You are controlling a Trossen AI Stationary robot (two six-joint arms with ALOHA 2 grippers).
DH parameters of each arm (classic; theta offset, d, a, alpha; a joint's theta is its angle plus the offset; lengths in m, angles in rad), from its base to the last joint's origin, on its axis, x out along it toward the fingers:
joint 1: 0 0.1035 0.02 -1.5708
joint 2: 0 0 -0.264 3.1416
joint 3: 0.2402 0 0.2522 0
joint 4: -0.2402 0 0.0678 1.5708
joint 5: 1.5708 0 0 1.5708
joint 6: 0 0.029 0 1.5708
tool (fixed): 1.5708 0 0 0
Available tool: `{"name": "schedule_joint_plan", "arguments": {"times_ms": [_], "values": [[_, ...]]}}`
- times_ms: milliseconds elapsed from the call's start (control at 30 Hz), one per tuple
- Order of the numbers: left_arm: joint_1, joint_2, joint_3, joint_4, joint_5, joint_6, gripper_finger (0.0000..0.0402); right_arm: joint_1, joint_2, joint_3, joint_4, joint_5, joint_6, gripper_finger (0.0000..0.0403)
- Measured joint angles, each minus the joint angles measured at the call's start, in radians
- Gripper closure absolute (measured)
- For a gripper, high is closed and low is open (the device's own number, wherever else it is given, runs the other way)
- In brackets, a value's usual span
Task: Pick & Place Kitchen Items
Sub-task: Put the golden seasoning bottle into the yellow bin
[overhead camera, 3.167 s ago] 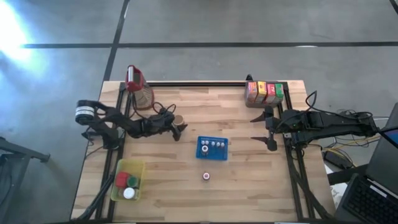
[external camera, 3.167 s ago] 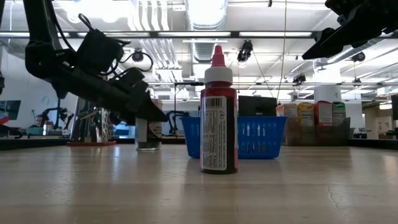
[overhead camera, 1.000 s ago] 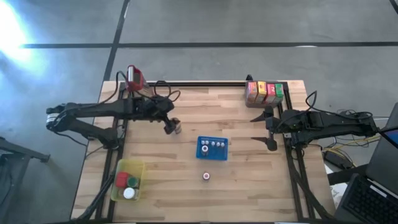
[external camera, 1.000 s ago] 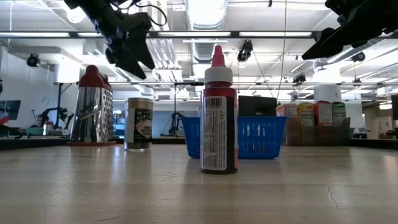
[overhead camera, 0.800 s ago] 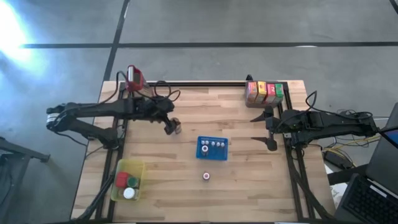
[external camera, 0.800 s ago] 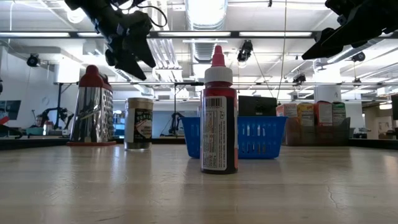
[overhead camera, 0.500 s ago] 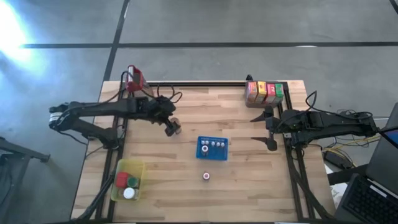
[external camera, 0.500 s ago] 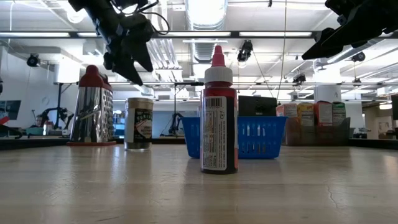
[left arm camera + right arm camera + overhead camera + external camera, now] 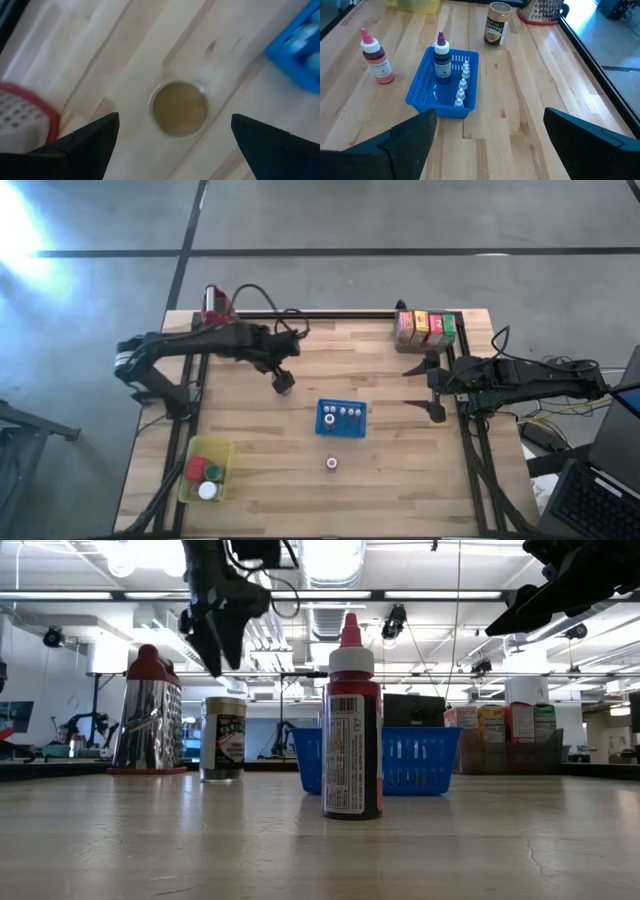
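Above the small jar (image 9: pixel 223 739), which stands on the wooden table (image 9: pixel 400 470) between the grater (image 9: pixel 146 710) and the blue tray (image 9: pixel 342 419), the left gripper (image 9: pixel 283 381) hangs with its fingers spread and nothing in them, having risen and turned to point down within the last few seconds. Its wrist camera looks down on what seems to be the jar's open top, so a descent to grasp it looks likely. Over at the right edge, the right gripper (image 9: pixel 428 389) waits wide open and empty.
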Motion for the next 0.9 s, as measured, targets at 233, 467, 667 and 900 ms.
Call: {"name": "schedule_joint_plan", "arguments": {"times_ms": [233,467,667,900], "values": [[0.003,0.127,0.083,-0.124,0.002,-0.001,0.0012,0.0,0.0,0.0,0.0,0.0,-0.002,0.0039],[0.025,0.168,0.088,-0.118,0.046,0.006,0.0012,0.0,0.0,0.0,0.0,0.0,0.001,0.0039],[0.035,0.184,0.088,-0.106,0.05,0.006,0.0012,0.0,0.0,0.0,0.0,0.0,-0.001,0.0039],[0.037,0.188,0.071,-0.07,0.075,0.003,0.0012,0.0,0.0,0.0,0.0,0.0,0.0,0.0039]]}}
